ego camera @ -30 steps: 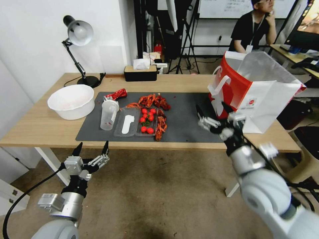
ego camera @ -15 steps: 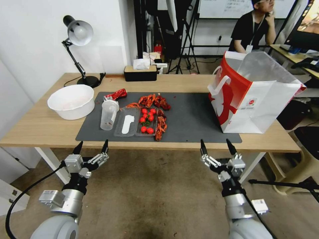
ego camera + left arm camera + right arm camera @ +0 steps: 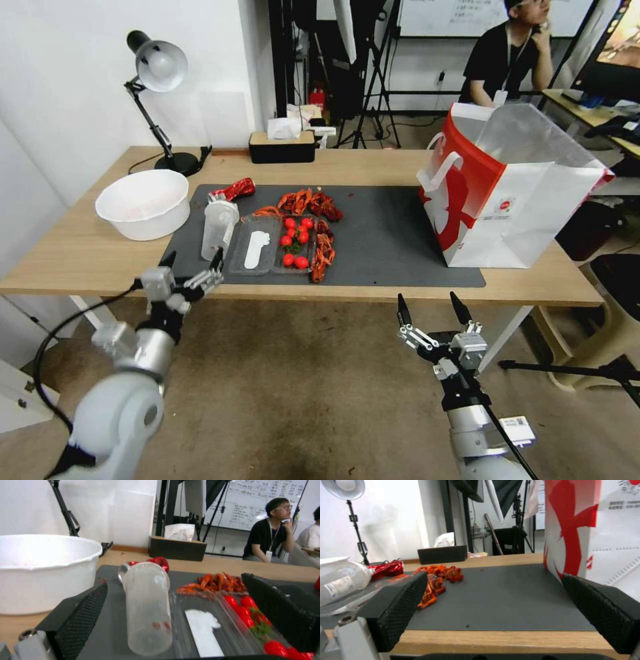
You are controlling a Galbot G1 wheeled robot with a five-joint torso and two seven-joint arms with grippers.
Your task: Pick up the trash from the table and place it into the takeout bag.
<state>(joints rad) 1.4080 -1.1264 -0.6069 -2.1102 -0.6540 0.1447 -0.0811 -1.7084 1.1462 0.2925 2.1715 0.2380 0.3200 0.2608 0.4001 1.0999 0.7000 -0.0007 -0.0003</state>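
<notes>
A clear lidded plastic cup (image 3: 218, 231) (image 3: 146, 605) lies on the dark mat (image 3: 373, 233) of the table (image 3: 80, 257), with a crushed red can (image 3: 233, 191) (image 3: 160, 562) just behind it. My left gripper (image 3: 193, 259) (image 3: 180, 620) is open at the table's front edge, its fingers above and just short of the cup's near end and not touching it. The takeout bag (image 3: 513, 193) (image 3: 586, 530) stands open at the mat's right end. My right gripper (image 3: 429, 303) (image 3: 496, 615) is held open in front of the table's front edge, left of the bag.
A clear tray (image 3: 257, 243) with a white piece, red tomatoes (image 3: 295, 243) and crayfish shells (image 3: 313, 203) lie beside the cup. A white bowl (image 3: 143, 203) sits on the left, with a desk lamp (image 3: 157, 67) and a tissue box (image 3: 281, 147) behind.
My right gripper drew back from beside the bag and came down in front of the table edge. My left gripper rose and moved forward toward the cup.
</notes>
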